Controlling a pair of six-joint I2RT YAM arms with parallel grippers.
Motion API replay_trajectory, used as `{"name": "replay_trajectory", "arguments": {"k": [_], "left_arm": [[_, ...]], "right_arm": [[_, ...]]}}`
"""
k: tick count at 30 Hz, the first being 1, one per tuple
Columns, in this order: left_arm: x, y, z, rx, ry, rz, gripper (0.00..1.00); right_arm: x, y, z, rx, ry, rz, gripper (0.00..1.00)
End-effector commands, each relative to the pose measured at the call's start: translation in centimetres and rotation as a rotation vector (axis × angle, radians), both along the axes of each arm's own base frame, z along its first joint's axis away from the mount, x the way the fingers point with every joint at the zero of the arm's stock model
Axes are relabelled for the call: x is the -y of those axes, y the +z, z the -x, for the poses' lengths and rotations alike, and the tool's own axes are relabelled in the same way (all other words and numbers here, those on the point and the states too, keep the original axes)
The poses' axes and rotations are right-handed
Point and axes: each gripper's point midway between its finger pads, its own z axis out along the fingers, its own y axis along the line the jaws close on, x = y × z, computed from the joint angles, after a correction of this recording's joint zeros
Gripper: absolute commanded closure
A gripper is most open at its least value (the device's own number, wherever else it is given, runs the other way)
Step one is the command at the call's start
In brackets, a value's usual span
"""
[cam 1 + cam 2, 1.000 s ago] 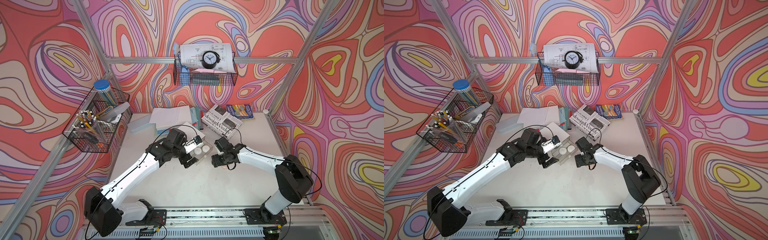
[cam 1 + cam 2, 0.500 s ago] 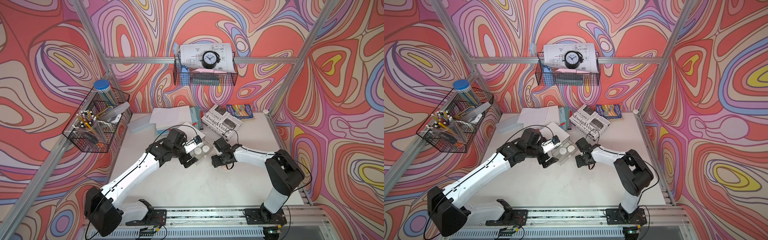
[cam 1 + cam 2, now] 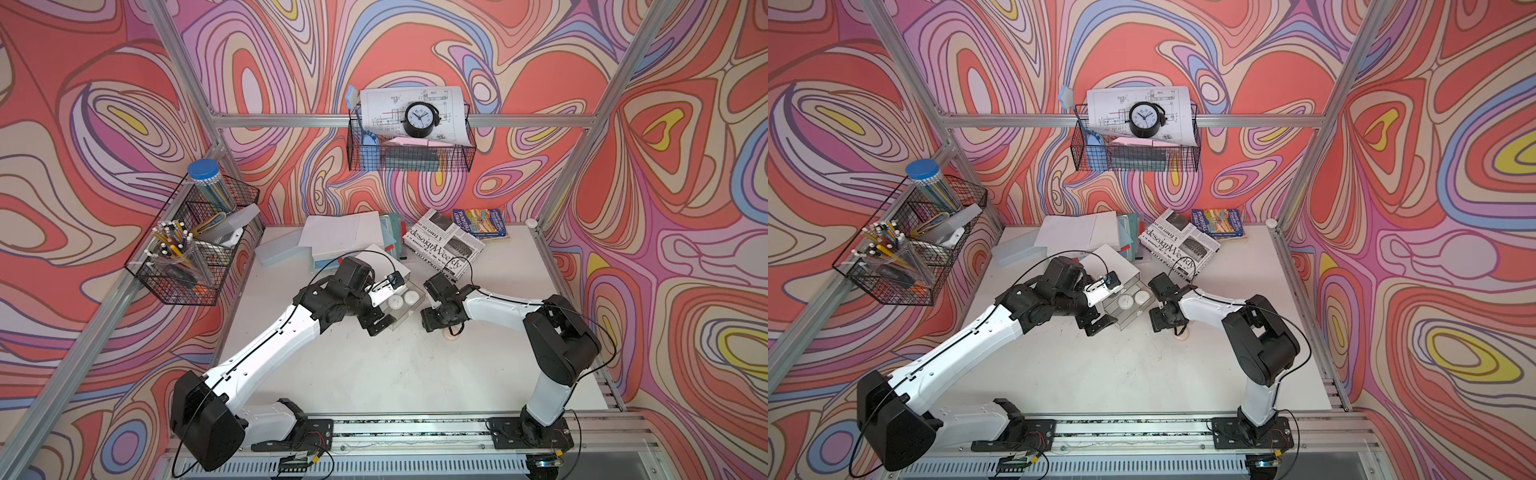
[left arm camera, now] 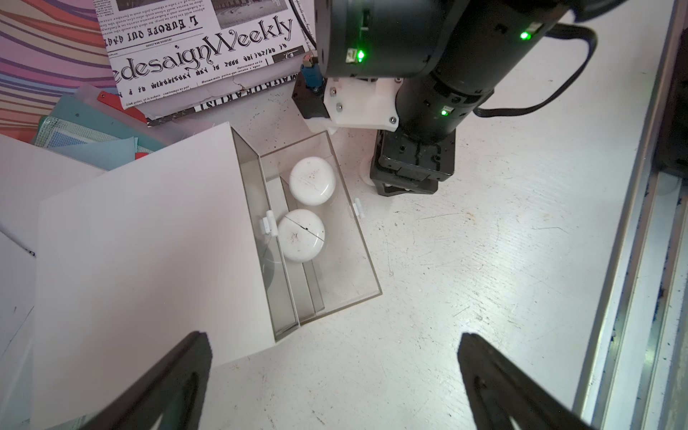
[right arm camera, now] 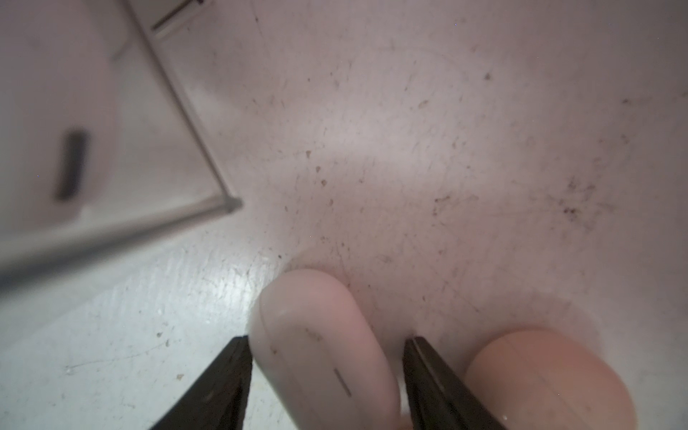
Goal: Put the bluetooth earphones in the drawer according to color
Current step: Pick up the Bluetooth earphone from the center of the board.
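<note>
The walls (image 3: 83, 124) swirl in coral, lilac, blue and cream with dabs of yellow, every band outlined dark. The worktop (image 3: 395, 365) is white, flecked with grey scuffs. The left arm (image 3: 274, 336) and right arm (image 3: 498, 309) are white with black joints. Two white cases (image 4: 312, 180) (image 4: 301, 234), faintly speckled, show in the clear drawer (image 4: 346, 268) of a white cabinet (image 4: 149, 242). Outside it lie a whitish case (image 5: 320, 342) and a peach-pink case (image 5: 547, 376). The clock (image 3: 419, 118) is black with a white face, the newspaper (image 3: 444, 245) black on white, and the book (image 3: 480, 222) mostly blue.

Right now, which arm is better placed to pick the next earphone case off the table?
Right. The right gripper straddles a pale case beside the drawer; the left gripper hangs open and empty, away from it.
</note>
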Motion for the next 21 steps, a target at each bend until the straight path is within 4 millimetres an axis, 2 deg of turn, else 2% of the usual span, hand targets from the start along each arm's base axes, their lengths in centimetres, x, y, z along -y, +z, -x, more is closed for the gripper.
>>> {"name": "replay_trajectory", "arguments": {"k": [1, 5, 8, 14, 18, 20, 21], "left_arm": [[0.1, 0.9, 0.5, 0.000, -0.009, 0.012, 0.01], [0.0, 1.0, 0.5, 0.004, -0.007, 0.012, 0.01], [0.0, 1.0, 0.5, 0.002, -0.007, 0.014, 0.01], [0.0, 1.1, 0.5, 0.004, -0.007, 0.013, 0.02], [0.0, 1.0, 0.5, 0.002, -0.007, 0.013, 0.02], [0.0, 1.0, 0.5, 0.001, -0.006, 0.013, 0.01], [0.0, 1.0, 0.5, 0.001, -0.007, 0.013, 0.02]], "right_arm": [[0.3, -0.4, 0.2, -0.029, -0.004, 0.023, 0.37], [0.6, -0.3, 0.6, -0.045, -0.012, 0.027, 0.42], [0.7, -0.2, 0.9, -0.053, -0.010, 0.030, 0.49], [1.2, 0.1, 0.9, -0.051, -0.019, 0.056, 0.53], [1.8, 0.3, 1.3, -0.049, -0.039, 0.066, 0.63], [2.2, -0.1, 1.7, -0.055, -0.050, 0.077, 0.64], [2.1, 0.9, 1.5, -0.028, -0.054, 0.056, 0.65]]}}
